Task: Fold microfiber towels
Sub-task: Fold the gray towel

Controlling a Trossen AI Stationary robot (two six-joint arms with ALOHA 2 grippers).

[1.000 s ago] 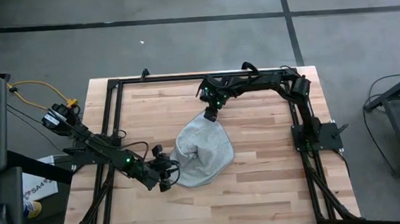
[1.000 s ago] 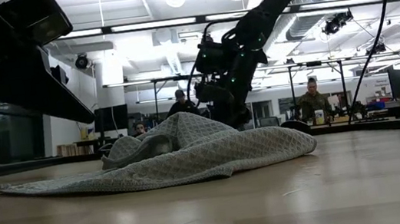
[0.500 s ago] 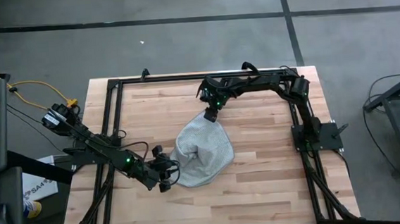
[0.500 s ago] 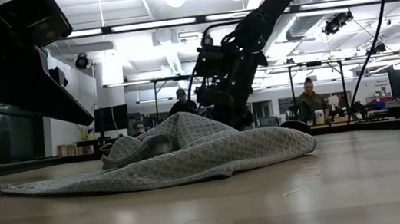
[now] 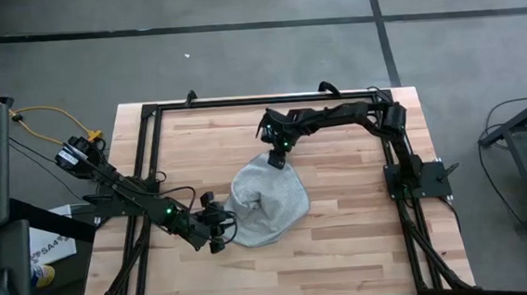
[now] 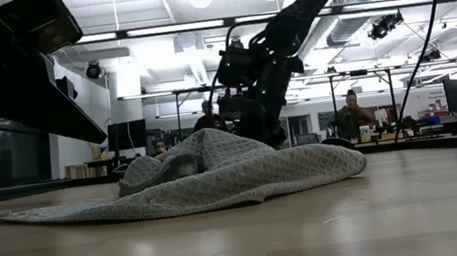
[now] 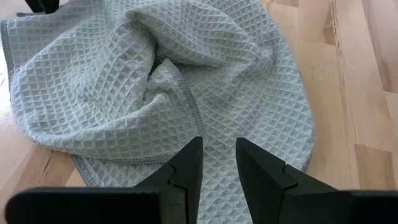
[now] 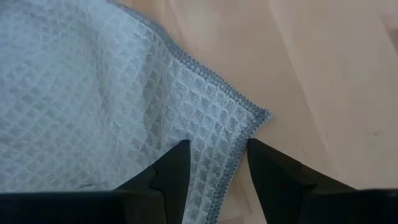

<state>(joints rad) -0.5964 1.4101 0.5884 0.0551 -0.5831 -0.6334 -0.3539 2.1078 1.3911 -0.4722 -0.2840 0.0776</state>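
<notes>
Wooden tabletop [image 5: 343, 216], pale planks, framed by a black metal rig; one crumpled cloth lies near its middle. Left gripper [image 5: 221, 227]: hovers above the table at the cloth's left edge, by the near part of the heap; its wrist view shows both dark fingers [image 7: 186, 168] spread a little apart over the fabric, nothing pinched between them. Microfiber towel [image 5: 269, 203]: light grey-blue, waffle-textured with a stitched hem, bunched into a rounded heap with a raised fold through the centre; in the low view [image 6: 217, 178] it rises as a soft mound and trails flat toward the left. Right gripper [image 5: 277, 158]: reaches in from the far right side of the frame and stands at the cloth's far tip; its wrist view shows the fingers [image 8: 171, 171] parted, straddling a hemmed corner [image 8: 252, 121] that lies flat on the wood. Background, low view: a seated person [image 6: 352, 116] at benches beyond the table.
</notes>
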